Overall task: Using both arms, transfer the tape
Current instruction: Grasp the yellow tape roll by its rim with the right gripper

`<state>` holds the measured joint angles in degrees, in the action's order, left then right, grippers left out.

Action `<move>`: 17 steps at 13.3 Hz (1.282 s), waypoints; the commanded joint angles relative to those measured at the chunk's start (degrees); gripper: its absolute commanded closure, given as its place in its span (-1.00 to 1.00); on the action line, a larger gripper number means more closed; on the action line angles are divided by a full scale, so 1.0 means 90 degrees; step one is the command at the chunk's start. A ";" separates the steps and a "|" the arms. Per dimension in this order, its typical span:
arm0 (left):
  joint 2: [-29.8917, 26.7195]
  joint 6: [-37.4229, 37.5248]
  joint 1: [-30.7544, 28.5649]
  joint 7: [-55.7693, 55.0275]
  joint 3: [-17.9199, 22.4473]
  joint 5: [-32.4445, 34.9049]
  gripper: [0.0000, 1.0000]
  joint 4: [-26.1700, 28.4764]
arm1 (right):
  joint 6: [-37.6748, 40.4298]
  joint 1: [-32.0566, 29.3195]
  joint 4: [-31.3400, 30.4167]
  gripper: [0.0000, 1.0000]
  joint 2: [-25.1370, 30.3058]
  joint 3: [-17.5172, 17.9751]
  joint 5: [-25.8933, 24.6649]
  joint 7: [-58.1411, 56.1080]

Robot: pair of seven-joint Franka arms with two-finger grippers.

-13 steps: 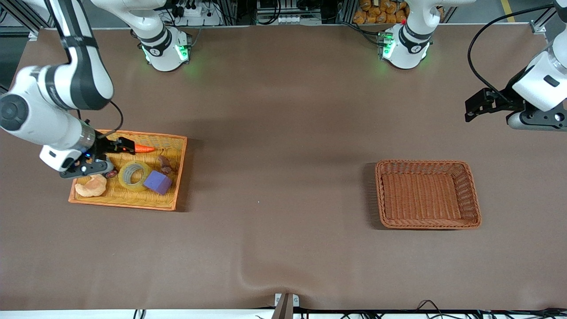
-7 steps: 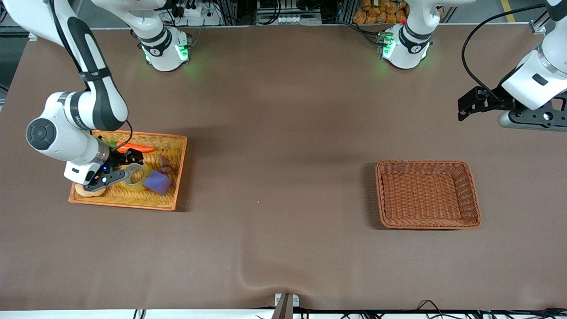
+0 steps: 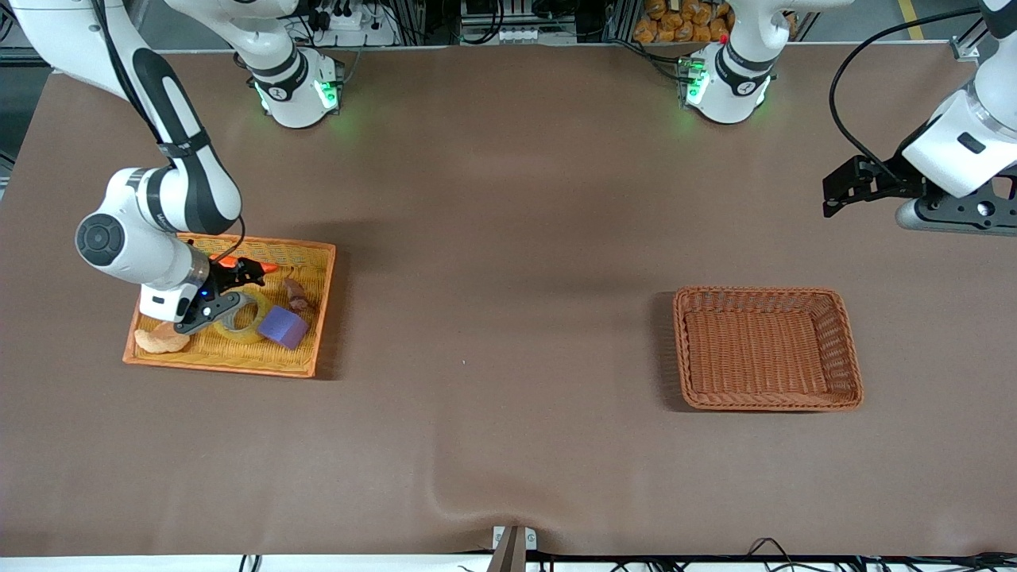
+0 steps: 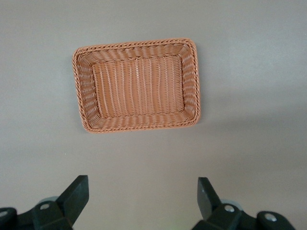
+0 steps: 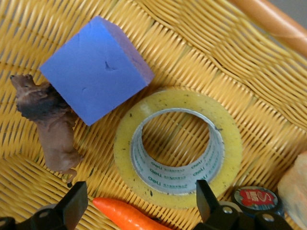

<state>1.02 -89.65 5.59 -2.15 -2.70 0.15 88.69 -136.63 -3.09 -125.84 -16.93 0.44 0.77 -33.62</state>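
Right end effector (image 3: 230, 295) (spread wide) has descended over the tape (image 5: 178, 147); left one (image 4: 139, 201) waits, wide.

The tape (image 5: 178, 148) is a glossy, translucent yellow plastic roll on a grey printed core. It lies flat in a yellow woven wicker tray (image 3: 306, 349) with a smooth orange rim. Touching it, the purple block (image 5: 96, 67) looks like matt foam, slightly dented. The brown animal figure (image 5: 50, 127) has a rough moulded surface; the carrot (image 5: 124, 215) is smooth, shiny plastic. The brown basket (image 3: 767, 347) is coarse woven wicker. The bench (image 3: 508, 238) has a matt brown cloth-like cover, rippled near the front camera.
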 commanded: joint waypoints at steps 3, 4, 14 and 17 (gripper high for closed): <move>0.0062 0.0108 -0.0015 0.0102 -0.0013 0.0100 -1.00 -0.0147 | -0.0793 0.0011 -0.0051 -1.00 -0.0394 0.0010 -0.0017 -0.0259; 0.0062 0.0108 -0.0015 0.0102 -0.0013 0.0090 -1.00 -0.0157 | -0.0824 -0.0008 -0.0061 -1.00 -0.0404 0.0010 -0.0017 -0.0259; 0.0062 0.0108 -0.0015 0.0102 -0.0013 0.0090 -1.00 -0.0147 | -0.0717 -0.0018 0.0007 1.00 -0.0473 0.0000 -0.0017 -0.0230; 0.0062 0.0108 -0.0015 0.0102 -0.0013 0.0100 -1.00 -0.0157 | 0.0109 -0.0018 0.0250 1.00 -0.0152 0.0000 -0.0017 -0.0259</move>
<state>1.05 -89.65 5.59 -2.15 -2.69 0.15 88.66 -140.79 -3.11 -124.90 -21.03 0.37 0.78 -35.40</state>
